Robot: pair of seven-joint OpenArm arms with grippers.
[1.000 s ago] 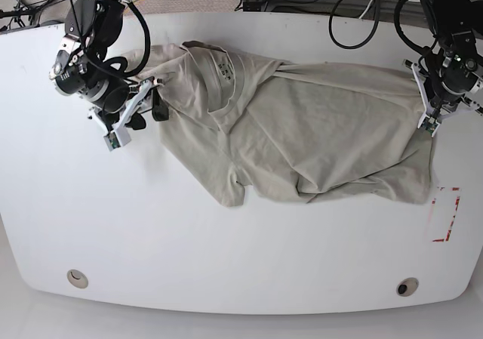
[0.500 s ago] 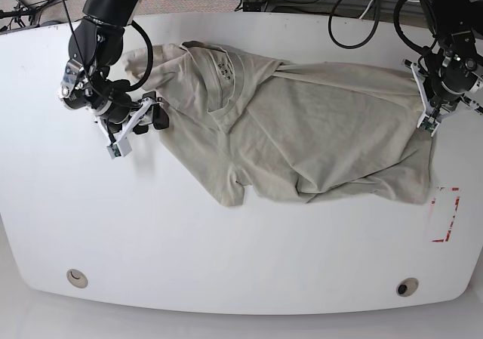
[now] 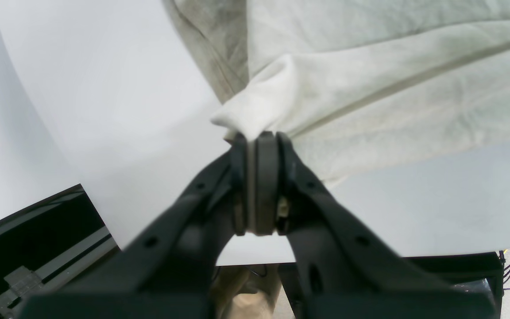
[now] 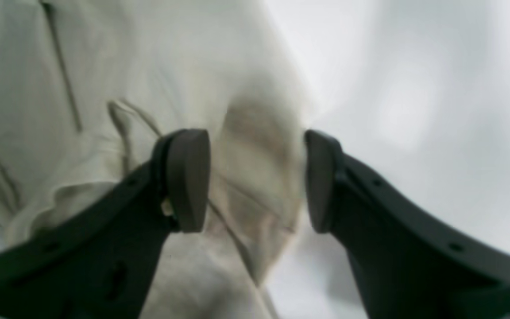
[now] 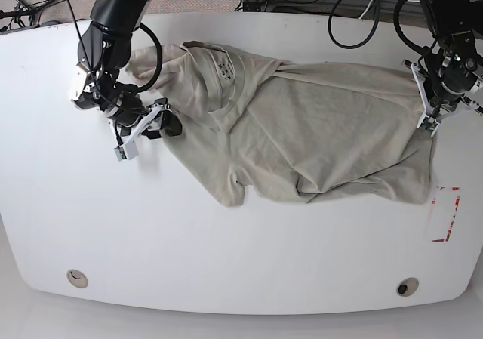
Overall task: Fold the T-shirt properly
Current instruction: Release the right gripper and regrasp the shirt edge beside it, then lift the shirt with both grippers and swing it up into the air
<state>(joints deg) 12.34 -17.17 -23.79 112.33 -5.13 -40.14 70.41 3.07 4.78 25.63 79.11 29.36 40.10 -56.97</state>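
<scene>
Cloth lies crumpled across the middle and far side of the white table (image 5: 226, 263): the T-shirt (image 5: 317, 139) is stretched with its long axis running across the base view from side to side, collar end toward that view's left and hem end toward its right, where it bunches into loose folds near the red-marked corner. The ribbed neck opening (image 5: 223, 78) faces up and toward the left, so the garment points collar-first at the right arm. The left gripper (image 3: 257, 137) is pinched tight on a small peak of fabric at the hem-side edge, pads pressed together with the cloth between them, and the shirt fans away from that pinch across the table (the wrist view shows a seam running off from the grip). The right gripper (image 4: 255, 177) stands with its pads apart, straddling a raised fold of the shirt's shoulder or sleeve edge; the fold sits between the pads, its edge right by the right-hand one, though the blur hides whether either pad touches it. In the base view this gripper is at the shirt's collar-side border, just beside the fabric edge. Judged from this, the coming move depends on the right jaws closing on that fold, so that both ends of the long axis are held and can be drawn taut.
</scene>
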